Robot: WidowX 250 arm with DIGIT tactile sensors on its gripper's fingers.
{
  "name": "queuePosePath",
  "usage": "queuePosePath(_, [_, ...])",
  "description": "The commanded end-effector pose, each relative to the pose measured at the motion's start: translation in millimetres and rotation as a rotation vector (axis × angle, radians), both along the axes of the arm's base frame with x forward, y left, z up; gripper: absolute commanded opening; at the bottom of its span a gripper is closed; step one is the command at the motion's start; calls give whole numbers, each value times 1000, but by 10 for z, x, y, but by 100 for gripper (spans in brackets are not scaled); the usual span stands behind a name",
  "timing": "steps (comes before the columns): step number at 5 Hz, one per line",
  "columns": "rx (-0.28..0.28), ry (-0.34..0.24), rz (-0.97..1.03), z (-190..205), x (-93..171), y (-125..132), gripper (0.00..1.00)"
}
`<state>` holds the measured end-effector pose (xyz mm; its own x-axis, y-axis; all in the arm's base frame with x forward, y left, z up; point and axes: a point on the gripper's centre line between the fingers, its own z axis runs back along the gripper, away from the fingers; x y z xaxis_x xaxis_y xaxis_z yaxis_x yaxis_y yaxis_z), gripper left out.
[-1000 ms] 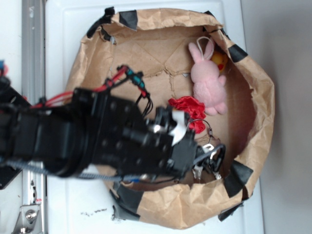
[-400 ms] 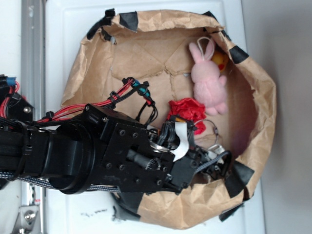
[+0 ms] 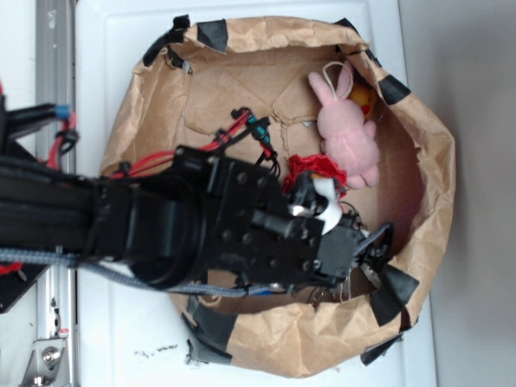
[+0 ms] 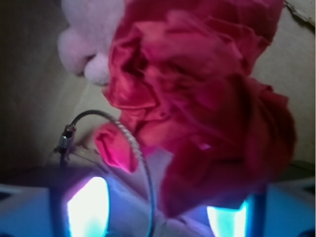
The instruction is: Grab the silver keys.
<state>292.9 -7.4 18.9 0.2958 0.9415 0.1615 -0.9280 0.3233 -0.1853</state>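
A red cloth lies in the brown paper bowl [image 3: 427, 153], just below the pink bunny [image 3: 347, 129]. My gripper [image 3: 376, 245] is down inside the bowl, right at the cloth. The keys are mostly hidden beneath it; only a silver glint [image 3: 353, 279] shows. In the wrist view the cloth [image 4: 207, 98] fills the upper right, and the thin wire ring [image 4: 136, 145] curves down between my glowing fingertips [image 4: 89, 207]. The gripper [image 4: 158, 219] is open, with the ring and the cloth's edge in its gap.
The bowl's crumpled paper wall rises close around the gripper, with black tape patches [image 3: 393, 292] on the rim. A small yellow toy [image 3: 364, 100] sits behind the bunny. The bunny's feet [image 4: 89, 47] show at the wrist view's top left. The bowl rests on a white tabletop [image 3: 105, 48].
The arm has swung further into the bowl, and the gripper has shifted right and slightly up in the frame towards the cloth. It now covers the keys that showed earlier.
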Motion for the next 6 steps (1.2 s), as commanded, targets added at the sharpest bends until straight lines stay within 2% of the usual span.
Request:
queuePosePath(1, [-2, -28, -14, 105, -30, 51, 0])
queuePosePath(2, [4, -44, -33, 104, -64, 55, 0])
queuePosePath(4, [-27, -52, -57, 208, -45, 103, 0])
queuePosePath(5, [-44, -78, -71, 336, -58, 159, 0])
queuePosePath(6, [-57, -87, -185, 533, -78, 239, 0])
